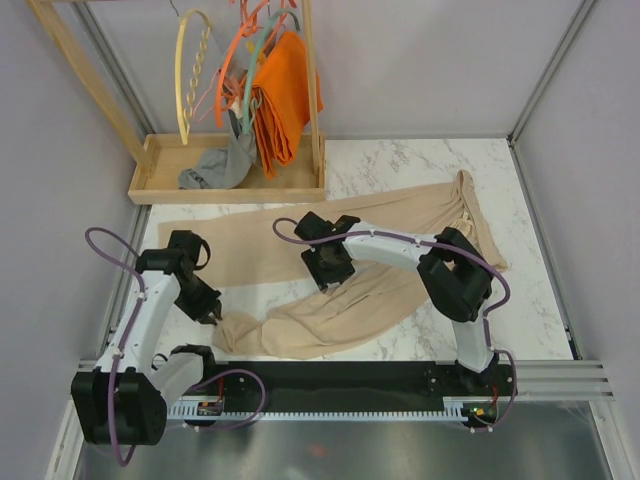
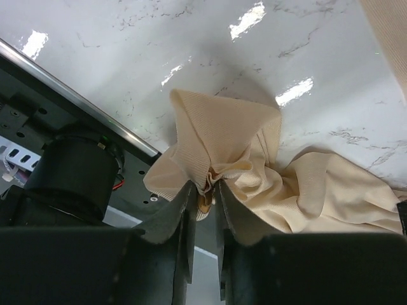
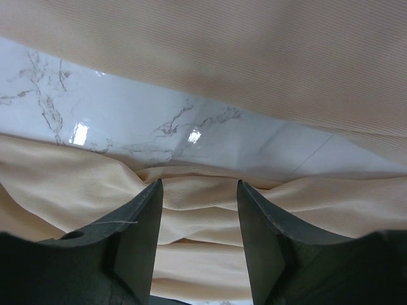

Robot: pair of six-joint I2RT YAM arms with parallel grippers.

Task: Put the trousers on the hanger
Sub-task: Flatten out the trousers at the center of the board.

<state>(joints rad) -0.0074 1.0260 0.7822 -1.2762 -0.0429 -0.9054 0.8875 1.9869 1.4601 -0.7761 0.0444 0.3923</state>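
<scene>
Nearest the camera in the top view, a black toothed mounting rail (image 1: 340,385) carries both arm bases at the near edge. Beyond it, the white marble-patterned tabletop (image 1: 400,160) bears the long, thin, light beige fabric trousers (image 1: 340,315). They lie spread across its middle, with one leg running from left of centre toward the far right and the other curving back toward the near left. A pale wooden rack with a shallow tray base (image 1: 160,190) stands at the far left corner. In its left part hangs the large cream arch-shaped hanger with a twisted bar (image 1: 204,70), well apart from the trousers and not yet carrying them. A folded orange cloth (image 1: 285,95) hangs to its right, and a small grey garment (image 1: 215,170) lies in the tray. The left fingers (image 1: 213,317) (image 2: 189,200) are clenched to a narrow gap on a bunched fold at the near-left end of the trousers, the fabric gathered into a peak at their tips. The right fingers (image 1: 333,280) (image 3: 156,194) are released, spread wide and grasping nothing, just above the nearer leg. A strip of bare marble shows beyond them.
</scene>
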